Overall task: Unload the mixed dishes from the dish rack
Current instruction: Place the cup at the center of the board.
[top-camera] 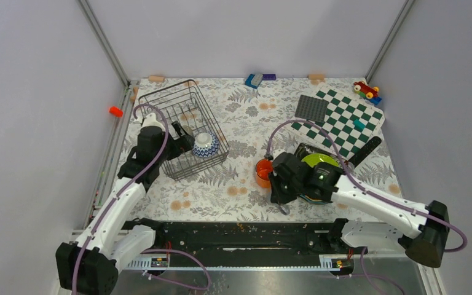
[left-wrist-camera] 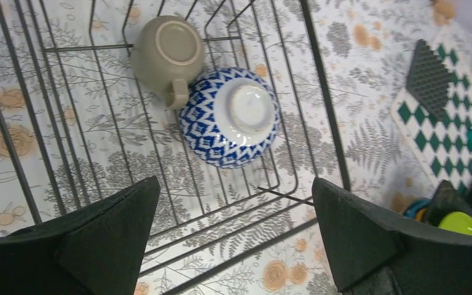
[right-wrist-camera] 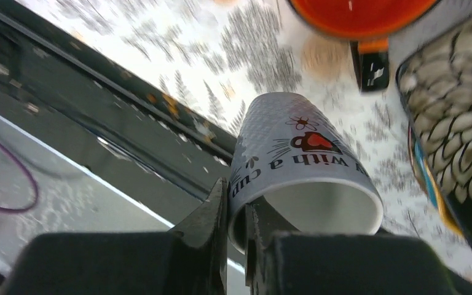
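Top external view, tabletop with leaf-print cloth [top-camera: 246, 129]. Item one, the dish rack [top-camera: 181, 107]: dark wire basket at far left of the table, set at an angle, holding two pieces. Item two, patterned bowl [left-wrist-camera: 230, 117]: blue-and-white, upside down with its pale foot ring upward, in the near right part of the rack. Item three, grey cup [left-wrist-camera: 167, 52]: also upside down, just on the far left side of the bowl, its handle pointing at the bowl and meeting the bowl's edge. Item four, left gripper [left-wrist-camera: 235, 184]: jaws spread wide, nothing between them, poised above the middle of the rack with the bowl ahead of the fingertips. Item five, right gripper [right-wrist-camera: 236, 203]: jaws pinched onto the wall of the white mug [right-wrist-camera: 301, 166], one finger inside the rim and one outside; the mug lies tilted with its mouth towards the wrist camera, over the near edge of the table right of centre; whether it touches the cloth cannot be told. Item six, orange mug [top-camera: 263, 172]: upright on the cloth, just left of the right gripper, outside the rack. Item seven, a stack of plates right of centre, lime-green plate [top-camera: 319, 161] uppermost in view, a black floral square plate [right-wrist-camera: 455, 104] among them. Item eight, green-white chequered board [top-camera: 344, 120], far right, with a dark grey studded square [top-camera: 311, 109] on its left corner.
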You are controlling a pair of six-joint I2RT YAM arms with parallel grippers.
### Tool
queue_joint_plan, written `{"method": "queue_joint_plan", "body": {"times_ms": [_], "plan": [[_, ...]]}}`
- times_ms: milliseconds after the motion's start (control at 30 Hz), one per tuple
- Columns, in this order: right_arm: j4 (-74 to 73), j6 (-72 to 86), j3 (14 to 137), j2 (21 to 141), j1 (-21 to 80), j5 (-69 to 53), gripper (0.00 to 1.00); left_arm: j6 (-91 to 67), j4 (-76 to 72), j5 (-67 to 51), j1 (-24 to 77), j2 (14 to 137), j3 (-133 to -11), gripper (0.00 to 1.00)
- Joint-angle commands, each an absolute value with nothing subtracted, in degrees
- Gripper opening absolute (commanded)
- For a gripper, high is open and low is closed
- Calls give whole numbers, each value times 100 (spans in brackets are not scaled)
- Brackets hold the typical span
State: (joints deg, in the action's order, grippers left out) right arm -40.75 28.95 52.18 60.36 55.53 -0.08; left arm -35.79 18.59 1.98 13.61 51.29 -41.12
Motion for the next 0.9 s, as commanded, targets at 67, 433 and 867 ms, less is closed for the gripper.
{"method": "queue_joint_plan", "body": {"times_ms": [67, 433, 867], "plan": [[-5420, 3158, 5327, 6599, 5952, 388, 0, -3340, 1665, 609, 1362, 5702, -4557, 99], [-5177, 3030, 5464, 7696, 5959, 916, 4, -3296, 1554, 519, 1419, 6485, -4793, 99], [-5091, 2964, 5450, 7311, 5959, 870, 60, -3203, 1906, 1141, 1773, 7296, -5317, 99]]}}
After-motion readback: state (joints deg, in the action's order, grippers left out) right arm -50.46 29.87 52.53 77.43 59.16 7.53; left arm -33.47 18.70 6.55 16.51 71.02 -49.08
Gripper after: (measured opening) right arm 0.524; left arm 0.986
